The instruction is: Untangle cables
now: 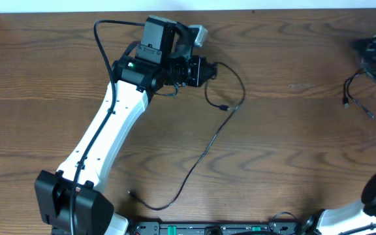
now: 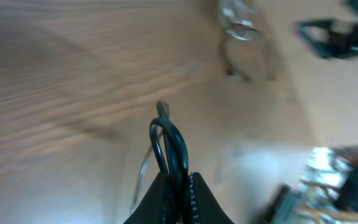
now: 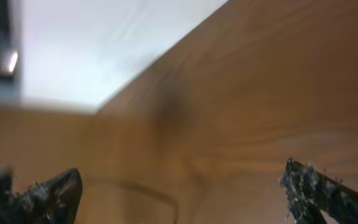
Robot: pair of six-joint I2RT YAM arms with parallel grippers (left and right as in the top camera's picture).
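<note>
left gripper (image 2: pixel 178 180) clenched on the black cable (image 1: pixel 201 156); right gripper (image 3: pixel 182 198) spread wide, holding nothing.
from your left grip the cable loops right, then trails in a long diagonal toward the near edge, its free plug (image 1: pixel 130 192) pointing near-left. the other cable bundle (image 1: pixel 371 55) lies well apart at the far right, nearer your right arm.

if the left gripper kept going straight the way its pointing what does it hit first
Probably bare table just past the black cable loop that the left gripper pinches; nothing else shows in that line. The view is blurred, so depth is uncertain.
</note>
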